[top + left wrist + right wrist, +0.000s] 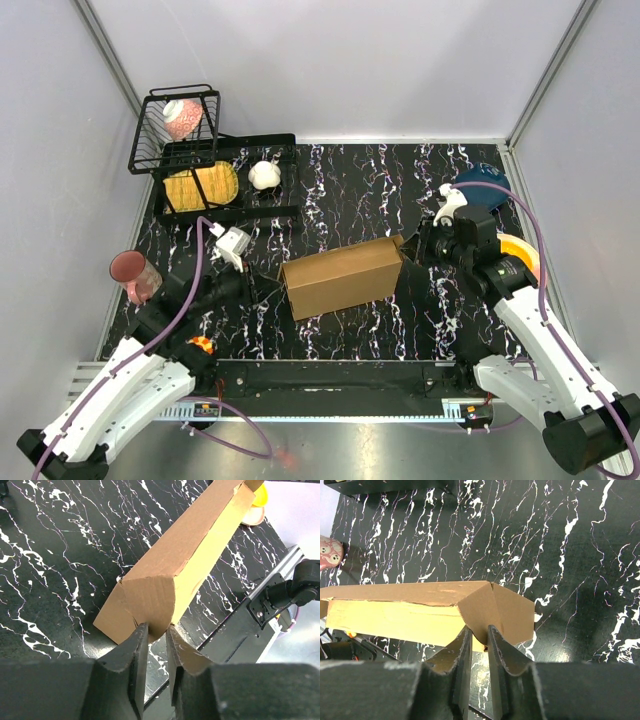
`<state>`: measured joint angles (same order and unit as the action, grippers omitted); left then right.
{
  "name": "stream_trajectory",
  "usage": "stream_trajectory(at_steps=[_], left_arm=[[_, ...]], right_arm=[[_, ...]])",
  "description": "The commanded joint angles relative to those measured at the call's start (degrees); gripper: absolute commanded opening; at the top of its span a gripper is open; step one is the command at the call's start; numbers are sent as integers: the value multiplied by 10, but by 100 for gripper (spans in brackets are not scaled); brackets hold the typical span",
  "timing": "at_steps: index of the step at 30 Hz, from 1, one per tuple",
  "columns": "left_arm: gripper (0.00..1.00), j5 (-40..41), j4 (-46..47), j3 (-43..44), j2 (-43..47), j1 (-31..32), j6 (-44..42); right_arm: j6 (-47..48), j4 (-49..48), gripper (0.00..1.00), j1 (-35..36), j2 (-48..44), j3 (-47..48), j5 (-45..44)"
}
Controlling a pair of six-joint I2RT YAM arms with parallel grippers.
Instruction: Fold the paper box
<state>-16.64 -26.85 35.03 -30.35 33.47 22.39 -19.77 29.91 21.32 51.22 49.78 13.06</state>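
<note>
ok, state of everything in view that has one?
box: folded shut, held at both ends
left gripper: shut on box end flap
right gripper: shut on the other end flap
basket: tilted, holds a pink item

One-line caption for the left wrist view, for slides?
Left gripper closed on the rounded end flap of a plain brown corrugated cardboard box held above a black marbled table.
</note>
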Motion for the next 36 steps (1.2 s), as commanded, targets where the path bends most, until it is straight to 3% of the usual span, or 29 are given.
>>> stream_trajectory(at_steps=[1, 14, 22, 36], left_arm=[[21, 14, 36, 19, 1, 3, 5], [1, 114, 159, -23, -12, 3, 59], [0, 182, 207, -23, -55, 3, 70], [0, 204, 203, -17, -82, 5, 43]], right_arm=[[-4, -9, 24, 5, 0, 9, -1], [-58, -34, 14, 15, -19, -4, -1], [-109, -32, 0, 24, -11, 6, -4], [-134, 0, 0, 24, 0, 45, -3]])
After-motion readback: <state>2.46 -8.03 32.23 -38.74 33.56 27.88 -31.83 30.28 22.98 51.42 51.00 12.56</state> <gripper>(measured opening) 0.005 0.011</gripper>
